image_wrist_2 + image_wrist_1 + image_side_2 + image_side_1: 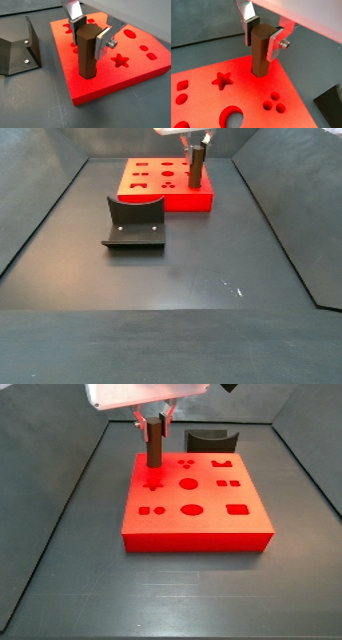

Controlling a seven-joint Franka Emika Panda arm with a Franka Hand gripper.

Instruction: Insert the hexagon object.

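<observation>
The hexagon object (260,55) is a dark brown six-sided peg standing upright, also in a wrist view (85,57). Its lower end meets the top of the red block (211,100) near a corner, and how far it sits in a hole there I cannot tell. My gripper (261,45) is shut on the peg's upper end, with a silver finger plate on either side, also in a wrist view (88,45). Both side views show the peg (155,446) (195,170) upright at the block's (201,519) (158,186) corner under the gripper (156,420) (198,143).
The red block has a star hole (222,79), round holes (274,102) and other shaped holes. The dark fixture (20,47) stands on the floor beside the block, also in both side views (134,223) (210,439). Dark walls (274,218) bound the floor.
</observation>
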